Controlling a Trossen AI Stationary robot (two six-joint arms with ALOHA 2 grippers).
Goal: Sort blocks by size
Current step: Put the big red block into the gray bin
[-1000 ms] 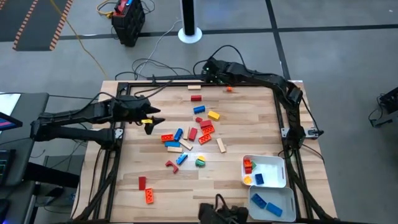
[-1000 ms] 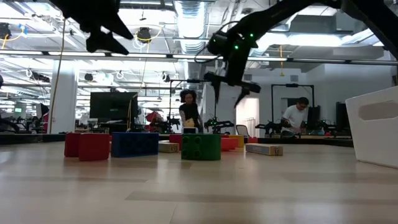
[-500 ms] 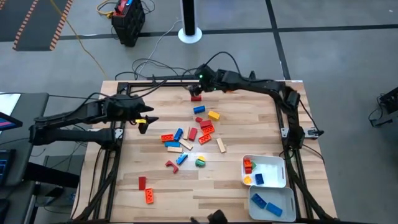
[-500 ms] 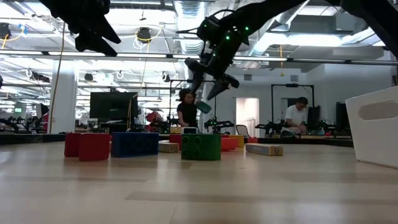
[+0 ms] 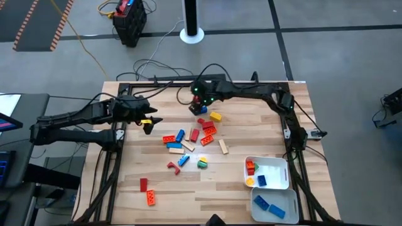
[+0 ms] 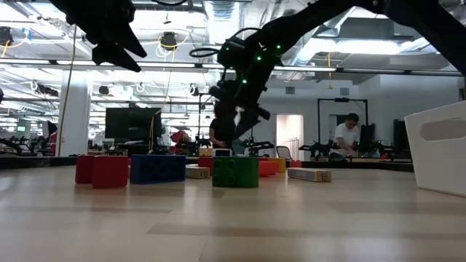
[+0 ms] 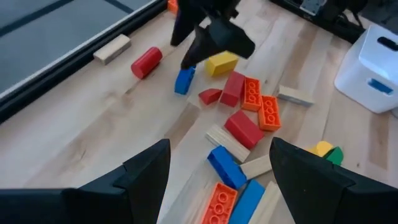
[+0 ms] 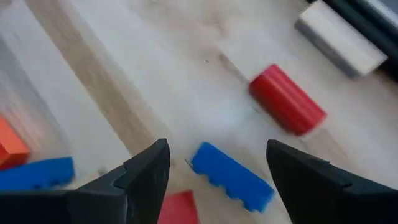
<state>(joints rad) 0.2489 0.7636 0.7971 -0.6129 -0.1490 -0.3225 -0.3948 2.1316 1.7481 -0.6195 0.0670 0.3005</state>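
Above the table's [image 5: 251,132] far side, the right end effector [image 5: 198,108] hangs open and empty over a blue brick [image 8: 232,177]; the left end effector [image 5: 148,120] waits open, empty.

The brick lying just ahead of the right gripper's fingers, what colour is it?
Blue brick, clearest in the right wrist view.

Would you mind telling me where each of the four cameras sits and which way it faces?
High view: overhead, angled down; the blocks, both arms, white tray.
Low view: table height, level across; green brick in front, both arms overhead.
Left wrist view: on the left arm, facing the pile; own open fingers, right gripper beyond.
Right wrist view: on the right arm, facing down; open fingers frame a blue brick.
Shared: blue brick and red cylinder show in both wrist views.
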